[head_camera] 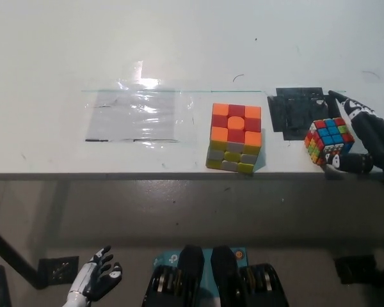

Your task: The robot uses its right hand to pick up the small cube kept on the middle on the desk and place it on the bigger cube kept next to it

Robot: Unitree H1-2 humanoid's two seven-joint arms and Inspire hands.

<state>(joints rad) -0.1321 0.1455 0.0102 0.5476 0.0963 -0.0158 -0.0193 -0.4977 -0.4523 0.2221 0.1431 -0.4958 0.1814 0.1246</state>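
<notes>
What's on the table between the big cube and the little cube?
In the head view, a black square patch lies on the white table between the big orange-topped cube and the small multicoloured cube, slightly farther back.

On the white desk in front of me I count two multicoloured puzzle cubes: one bigger, orange-and-red-topped cube and one small, blue-and-red-topped cube. There is also one clear plastic sheet and one black patch.
</notes>
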